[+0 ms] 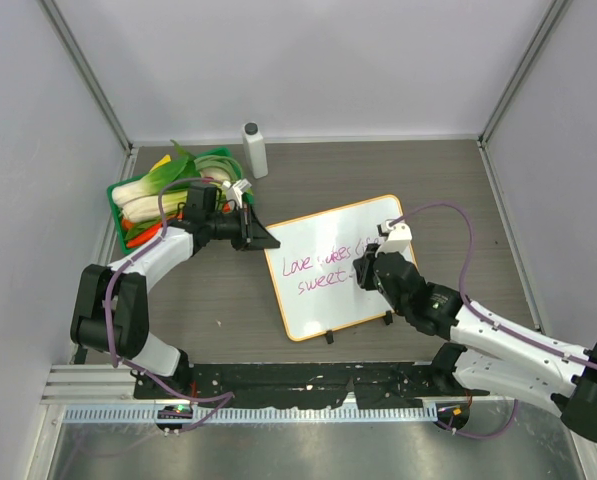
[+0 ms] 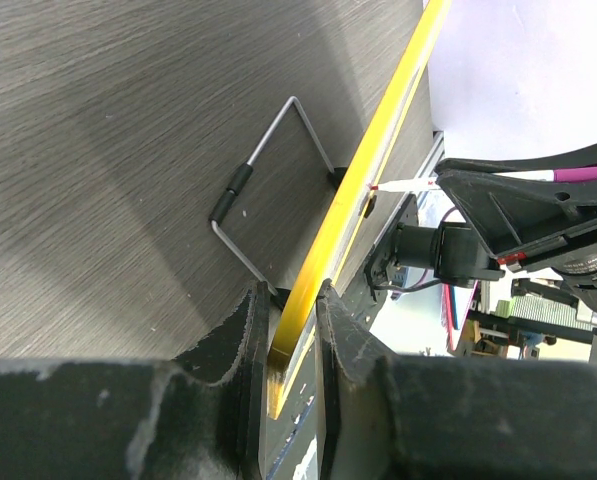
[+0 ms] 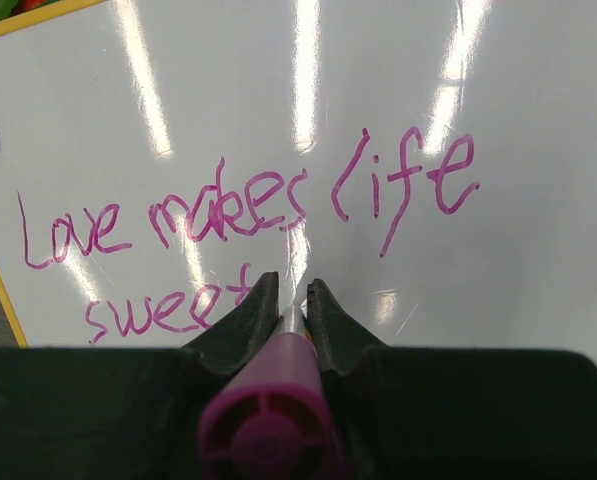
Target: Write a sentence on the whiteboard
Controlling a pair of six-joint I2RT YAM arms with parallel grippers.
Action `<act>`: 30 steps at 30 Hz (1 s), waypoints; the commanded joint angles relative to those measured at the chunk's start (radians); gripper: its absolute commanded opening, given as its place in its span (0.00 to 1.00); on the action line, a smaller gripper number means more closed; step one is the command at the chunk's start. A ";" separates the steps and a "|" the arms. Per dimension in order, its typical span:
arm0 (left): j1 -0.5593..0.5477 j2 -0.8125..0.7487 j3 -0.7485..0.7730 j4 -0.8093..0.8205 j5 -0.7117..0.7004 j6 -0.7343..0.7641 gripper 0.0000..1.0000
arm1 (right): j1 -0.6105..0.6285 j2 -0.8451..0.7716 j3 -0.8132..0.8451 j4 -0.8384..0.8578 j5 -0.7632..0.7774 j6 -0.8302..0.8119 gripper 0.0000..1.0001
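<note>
The whiteboard with its orange frame lies tilted mid-table. The sentence, in magenta cursive, reads "Love makes life" with "sweet" below. My left gripper is shut on the whiteboard's orange edge at its upper left corner; a wire foot shows beside it. My right gripper is shut on a magenta marker, tip down at the board just right of "sweet". The marker also shows in the left wrist view.
A green tray of vegetables sits at the back left, close behind the left arm. A white bottle with a grey cap stands at the back. Grey walls enclose the table.
</note>
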 commanded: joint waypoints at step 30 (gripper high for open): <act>-0.017 -0.051 -0.034 -0.110 -0.248 0.071 0.33 | -0.004 -0.254 0.035 -0.247 -0.100 0.269 0.01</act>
